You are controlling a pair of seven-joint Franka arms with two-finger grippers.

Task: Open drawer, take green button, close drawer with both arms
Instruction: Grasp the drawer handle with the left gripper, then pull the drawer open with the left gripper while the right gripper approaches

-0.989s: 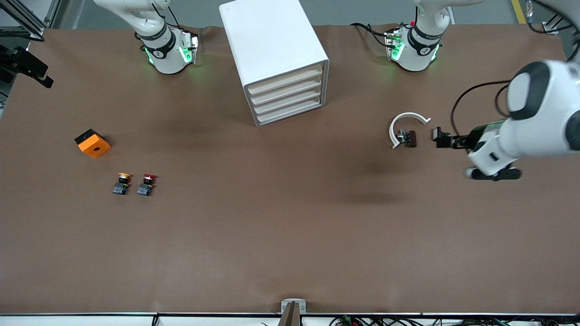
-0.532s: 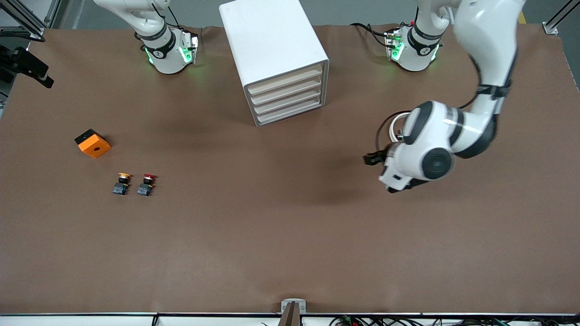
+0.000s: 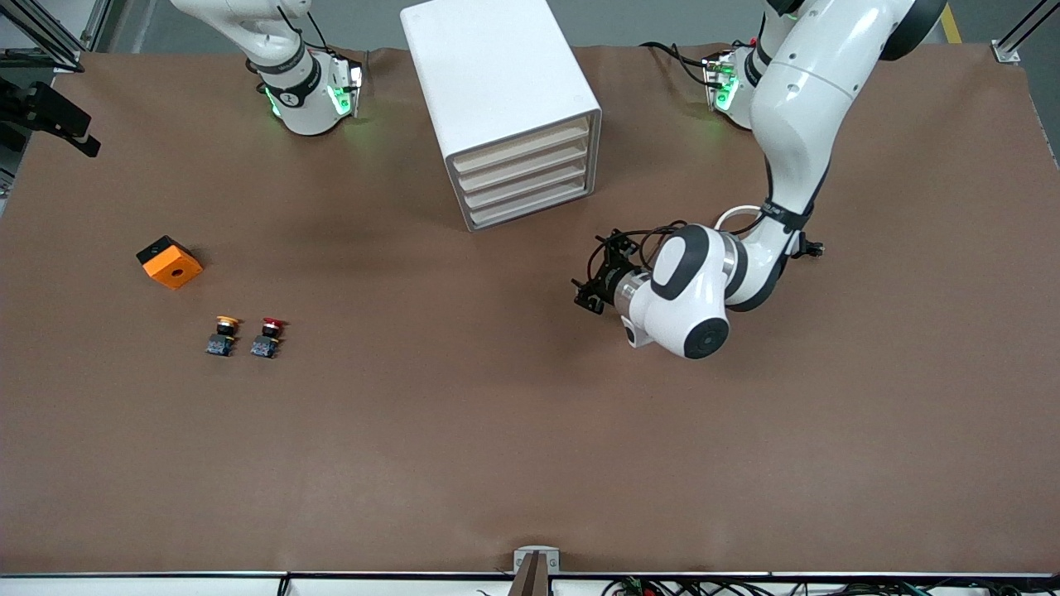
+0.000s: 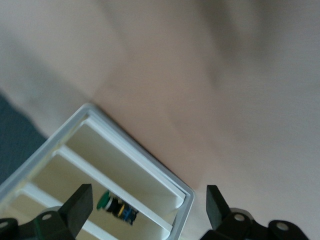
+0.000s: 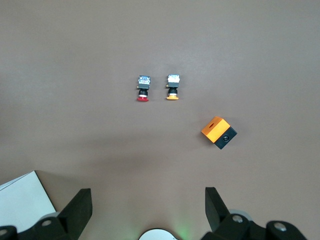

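The white drawer cabinet [image 3: 497,91] stands at the back middle of the table, and its four cream compartments are open at the front. In the left wrist view the cabinet [image 4: 182,202] shows its slots, and the green-capped button [image 4: 116,207] lies in one of them. My left gripper [image 3: 590,294] is open and empty, low over the bare table in front of the compartments; in its wrist view [image 4: 150,197] it points at the cabinet. My right gripper [image 5: 148,200] is open and empty, held high at the left edge of the front view.
An orange block [image 3: 169,261], a yellow-capped button [image 3: 222,334] and a red-capped button [image 3: 268,335] lie toward the right arm's end. A white curved piece [image 3: 733,217] is partly hidden under the left arm. The right wrist view shows the same block [image 5: 219,132] and a cabinet corner [image 5: 22,200].
My left arm has swung from its own end of the table toward the cabinet front and now covers the white curved piece. The right arm has not moved.
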